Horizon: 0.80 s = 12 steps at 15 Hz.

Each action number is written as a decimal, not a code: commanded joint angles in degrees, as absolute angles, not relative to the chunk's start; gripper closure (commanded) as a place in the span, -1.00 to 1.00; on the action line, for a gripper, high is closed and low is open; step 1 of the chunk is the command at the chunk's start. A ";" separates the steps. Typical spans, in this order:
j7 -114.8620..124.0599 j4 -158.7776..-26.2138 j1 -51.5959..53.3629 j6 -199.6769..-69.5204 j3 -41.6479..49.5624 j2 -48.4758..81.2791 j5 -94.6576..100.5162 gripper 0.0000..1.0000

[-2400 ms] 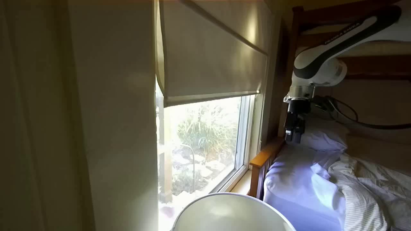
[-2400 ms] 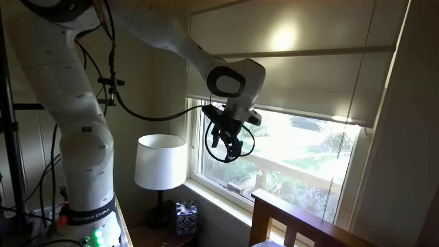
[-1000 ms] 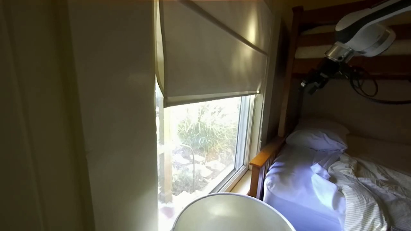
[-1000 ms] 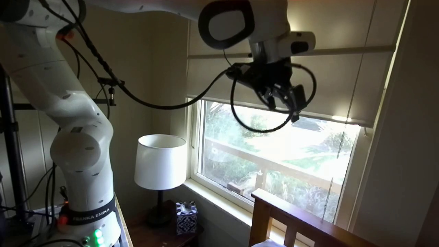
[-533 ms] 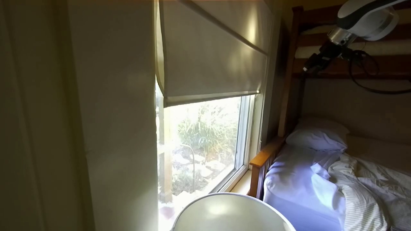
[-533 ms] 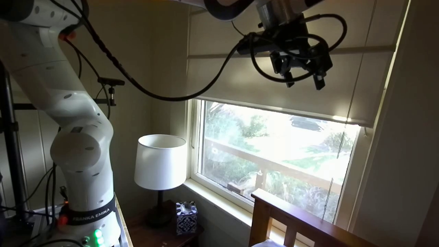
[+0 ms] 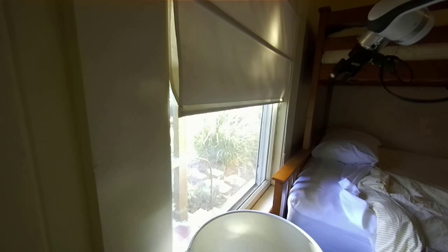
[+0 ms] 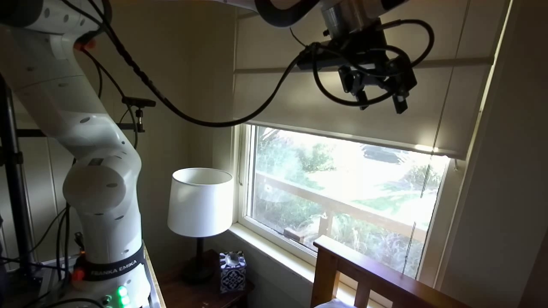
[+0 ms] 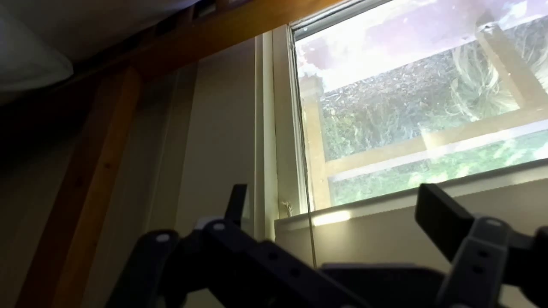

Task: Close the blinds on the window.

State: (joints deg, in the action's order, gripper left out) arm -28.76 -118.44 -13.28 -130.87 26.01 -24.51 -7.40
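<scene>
The blinds (image 8: 295, 100) are a cream-beige fabric shade, also in the other views (image 7: 234, 73) (image 9: 385, 231). They hang over the upper part of the window (image 8: 342, 192), and their bottom edge is straight. The glass below is bright with greenery, and it shows in the other views too (image 7: 224, 150) (image 9: 406, 111). A thin cord (image 8: 441, 115) hangs in front of the blinds' side and shows between my fingers in the wrist view (image 9: 311, 235). My gripper (image 8: 382, 105) (image 7: 336, 75) is open and empty, tilted and apart from the blinds. Its two fingers are spread wide in the wrist view (image 9: 334, 205).
A white lamp (image 8: 200, 203) and a patterned tissue box (image 8: 233, 273) stand beside the window. A wooden bed rail (image 8: 342, 256) rises before the sill (image 8: 274, 252). A bunk bed (image 7: 378, 73) with bedding (image 7: 329, 185) lies behind my gripper. My arm's cable (image 8: 214, 122) hangs in a loop.
Over the earlier frames my gripper rose from before the glass to before the blinds and tilted up. In the last half second it has barely moved. The blinds have not moved.
</scene>
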 commanded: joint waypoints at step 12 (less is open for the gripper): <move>-49.20 -80.29 -6.63 -124.91 34.39 0.98 -25.99 -1.00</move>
